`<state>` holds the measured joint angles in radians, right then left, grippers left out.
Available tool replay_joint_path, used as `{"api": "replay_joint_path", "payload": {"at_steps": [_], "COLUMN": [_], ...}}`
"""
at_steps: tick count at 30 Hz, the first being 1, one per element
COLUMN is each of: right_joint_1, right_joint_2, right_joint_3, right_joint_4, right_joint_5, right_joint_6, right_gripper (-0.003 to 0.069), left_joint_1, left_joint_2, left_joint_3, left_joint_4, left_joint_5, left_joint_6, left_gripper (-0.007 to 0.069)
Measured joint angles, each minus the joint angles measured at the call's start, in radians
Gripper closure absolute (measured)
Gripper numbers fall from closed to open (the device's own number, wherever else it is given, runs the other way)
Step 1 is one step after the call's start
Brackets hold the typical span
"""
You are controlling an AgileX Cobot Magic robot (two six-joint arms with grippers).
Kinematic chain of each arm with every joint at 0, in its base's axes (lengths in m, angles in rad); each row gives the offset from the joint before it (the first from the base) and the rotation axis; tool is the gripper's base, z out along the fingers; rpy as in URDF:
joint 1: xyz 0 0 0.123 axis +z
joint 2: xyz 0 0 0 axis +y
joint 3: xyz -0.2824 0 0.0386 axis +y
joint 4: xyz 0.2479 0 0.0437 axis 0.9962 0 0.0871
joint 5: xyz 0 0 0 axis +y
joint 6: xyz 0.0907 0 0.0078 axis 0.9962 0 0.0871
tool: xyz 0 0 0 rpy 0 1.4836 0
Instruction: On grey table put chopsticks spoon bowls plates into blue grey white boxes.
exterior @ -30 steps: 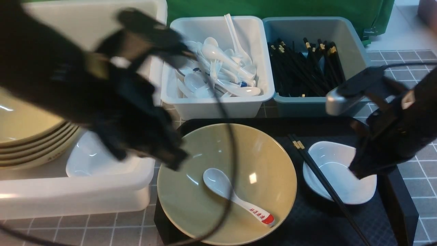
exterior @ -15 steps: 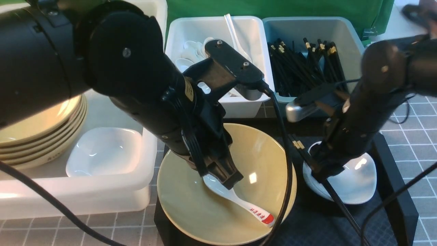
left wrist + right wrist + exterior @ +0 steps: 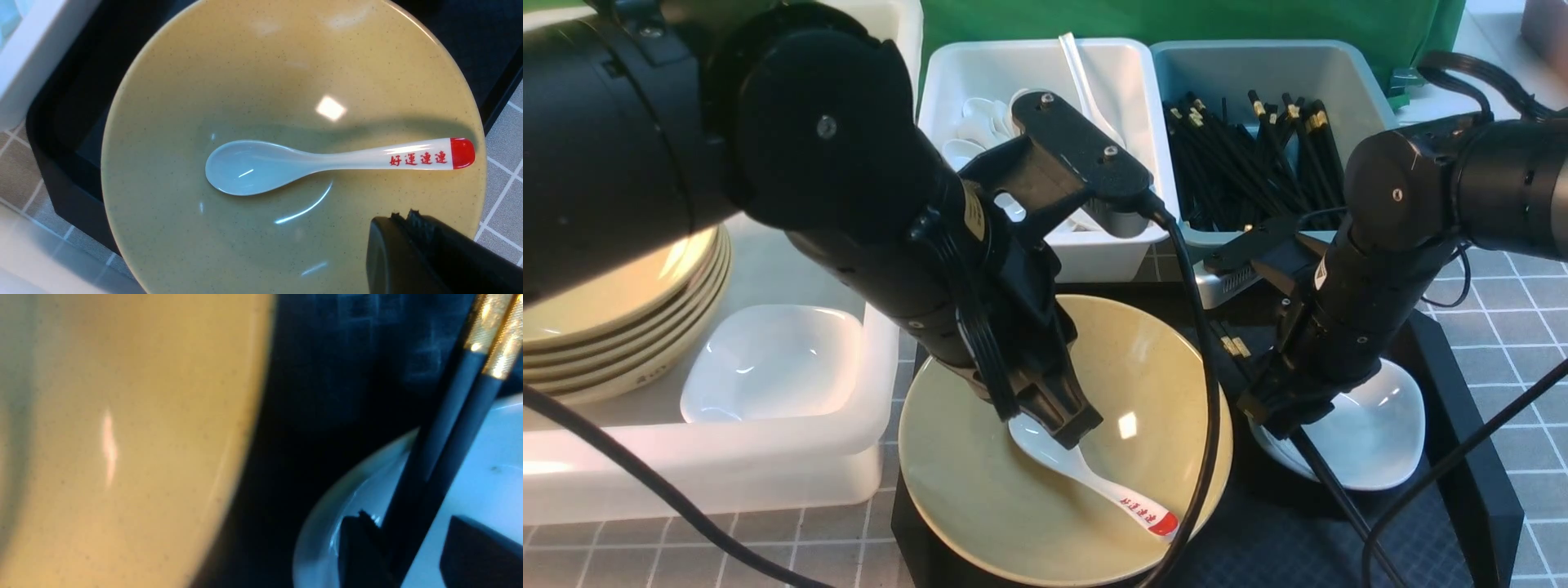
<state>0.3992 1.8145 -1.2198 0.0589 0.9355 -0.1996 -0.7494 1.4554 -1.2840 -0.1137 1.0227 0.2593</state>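
Note:
The red-tipped white spoon [image 3: 1111, 490] lies in a tan bowl [image 3: 1152, 359] on the black tray [image 3: 1462, 457]. My left gripper [image 3: 1078, 429] hovers well above the bowl beside the spoon, shut and empty. The left wrist view shows the gripper [image 3: 402, 214] apart from the spoon [image 3: 327, 157] in the bowl [image 3: 245, 81]. A pair of black chopsticks [image 3: 1232, 346] rests across a white plate [image 3: 1380, 433]. My right gripper [image 3: 1278, 416] is open and straddles them. The right wrist view shows the gripper [image 3: 408, 518] with the chopsticks [image 3: 449, 428] between its fingers, over the plate [image 3: 482, 486].
At the back, a white bin [image 3: 1029, 45] holds white spoons and a blue-grey bin [image 3: 1258, 57] holds many chopsticks. The large white tub [image 3: 711, 465] on the left holds stacked tan bowls [image 3: 621, 327] and a white plate [image 3: 776, 359]. The grey table [image 3: 1535, 269] surrounds the tray.
Both arms swung in from the sides. My left gripper came down over the bowl by the spoon and has held there. My right gripper moved left and down onto the chopsticks.

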Motion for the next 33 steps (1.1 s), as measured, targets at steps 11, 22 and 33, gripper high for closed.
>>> {"api": "replay_joint_path", "payload": {"at_steps": [11, 22, 33], "right_joint_1": [0.0, 0.0, -0.09], "right_joint_2": [0.039, 0.013, -0.072], "right_joint_3": [0.0, -0.041, -0.374], "right_joint_4": [-0.004, -0.004, -0.086], "right_joint_5": [-0.001, 0.072, 0.104], "right_joint_6": [0.028, 0.03, 0.09], "right_gripper": [0.0381, 0.0516, 0.0516], "left_joint_1": [0.0, 0.0, 0.203], "left_joint_2": [0.0, 0.0, 0.065], "left_joint_3": [0.0, 0.0, -0.023], "left_joint_4": [0.0, 0.021, -0.081], "left_joint_5": [0.0, 0.0, -0.174], "left_joint_6": [-0.005, -0.02, -0.057], "left_gripper": [0.0636, 0.0636, 0.0636]}}
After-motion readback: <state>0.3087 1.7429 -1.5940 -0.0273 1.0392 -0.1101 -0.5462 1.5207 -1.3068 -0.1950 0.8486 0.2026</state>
